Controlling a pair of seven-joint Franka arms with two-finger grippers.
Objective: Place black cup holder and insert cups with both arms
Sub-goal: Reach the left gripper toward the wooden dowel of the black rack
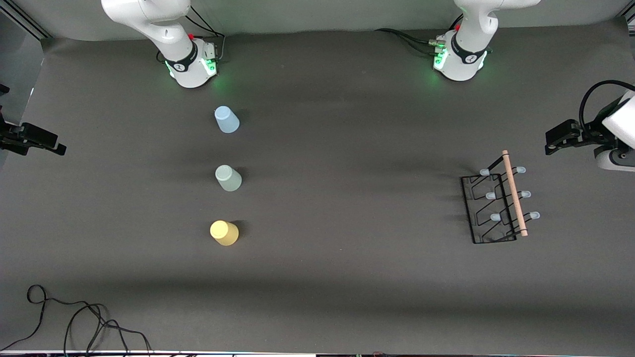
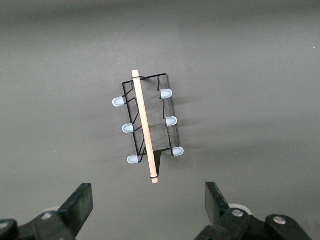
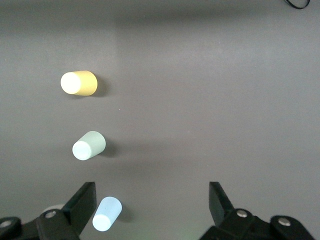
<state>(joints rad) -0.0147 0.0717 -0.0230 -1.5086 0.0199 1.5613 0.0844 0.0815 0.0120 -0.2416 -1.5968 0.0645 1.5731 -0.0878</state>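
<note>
The black cup holder (image 1: 497,203) stands upright at the left arm's end of the table, with its wooden rod handle (image 1: 514,193) on top and no cup on its pale-tipped prongs. It also shows in the left wrist view (image 2: 147,125). Three cups stand in a line toward the right arm's end. The light blue cup (image 1: 226,120) is farthest from the front camera, the pale green cup (image 1: 228,178) is in the middle, and the yellow cup (image 1: 224,233) is nearest. My left gripper (image 2: 147,200) is open and empty high over the table near the holder. My right gripper (image 3: 151,192) is open and empty high over the right arm's end of the table.
The grey table (image 1: 347,148) lies bare between the cups and the holder. Loose black cables (image 1: 74,317) lie at the near corner at the right arm's end. My right gripper hangs at that end's edge. My left gripper hangs at the left arm's end.
</note>
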